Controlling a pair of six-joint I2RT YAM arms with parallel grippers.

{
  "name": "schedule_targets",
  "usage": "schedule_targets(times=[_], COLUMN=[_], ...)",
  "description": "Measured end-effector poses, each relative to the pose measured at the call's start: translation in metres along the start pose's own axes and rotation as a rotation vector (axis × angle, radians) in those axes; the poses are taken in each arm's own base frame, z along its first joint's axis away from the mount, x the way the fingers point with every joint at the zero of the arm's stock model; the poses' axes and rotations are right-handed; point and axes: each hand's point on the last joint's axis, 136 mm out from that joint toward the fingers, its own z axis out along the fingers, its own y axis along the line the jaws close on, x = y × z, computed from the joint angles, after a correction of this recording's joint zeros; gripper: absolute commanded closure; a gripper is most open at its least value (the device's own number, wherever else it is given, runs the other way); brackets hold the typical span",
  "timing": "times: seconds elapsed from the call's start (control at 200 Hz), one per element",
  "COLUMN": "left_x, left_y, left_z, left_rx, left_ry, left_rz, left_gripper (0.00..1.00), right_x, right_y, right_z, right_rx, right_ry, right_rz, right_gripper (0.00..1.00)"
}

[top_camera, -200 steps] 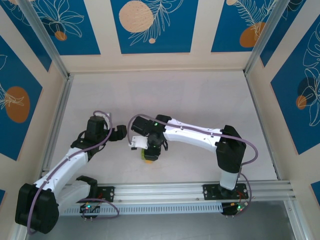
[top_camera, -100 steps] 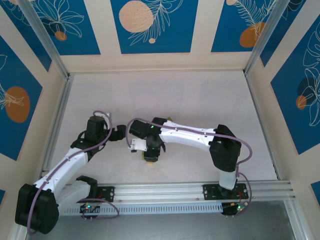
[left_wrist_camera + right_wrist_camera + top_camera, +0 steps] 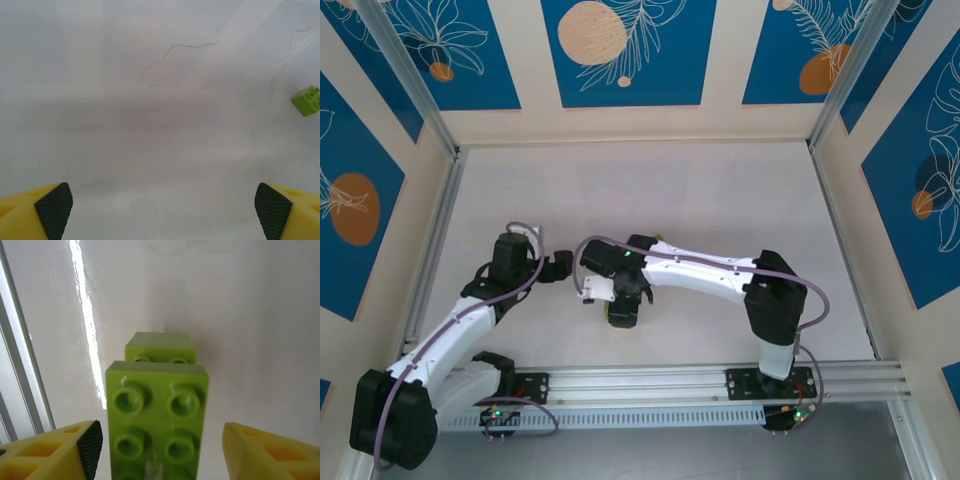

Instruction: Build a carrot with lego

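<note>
A stack of lime-green lego bricks, the carrot point(image 3: 157, 410), stands on the white table with its studs facing the right wrist camera. A smaller green brick point(image 3: 160, 346) steps out beyond the top one. My right gripper point(image 3: 160, 445) is open around the stack, with a gap on each side between the fingers and the brick. In the top view the right gripper point(image 3: 623, 306) hangs over the stack near the table's front middle. My left gripper point(image 3: 162, 207) is open and holds nothing. It hovers over bare table just left of the right gripper point(image 3: 564, 268). One loose lime-green brick point(image 3: 307, 100) lies to its right.
An aluminium rail point(image 3: 720, 380) runs along the near edge, close to the stack, and also appears as the rail point(image 3: 20, 385) at the left of the right wrist view. Patterned walls enclose the table on three sides. The far half of the table point(image 3: 650, 190) is bare.
My right gripper's jaws have spread apart and let go of the green stack, which now stands free between them. The left arm has stayed in place.
</note>
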Motion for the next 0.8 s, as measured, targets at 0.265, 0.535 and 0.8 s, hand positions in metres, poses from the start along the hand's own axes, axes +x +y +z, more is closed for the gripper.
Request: schedule_targets(times=[0.265, 0.535, 0.8], left_x=[-0.008, -0.015, 0.016], left_y=[-0.022, -0.076, -0.113], left_z=[-0.023, -0.082, -0.082], left_rx=[0.153, 0.522, 0.719], left_ry=[-0.142, -0.43, -0.392], left_rz=[0.027, 0.163, 0.318], left_gripper=[0.01, 0.01, 0.01], right_x=[-0.009, 0.055, 0.134], right_y=[-0.024, -0.108, -0.116], right_z=[-0.102, -0.154, -0.113], right_rx=[0.184, 0.382, 0.324], right_ry=[-0.257, -0.319, -0.233], right_rz=[0.128, 0.669, 0.98], right_gripper=[0.3, 0.31, 0.31])
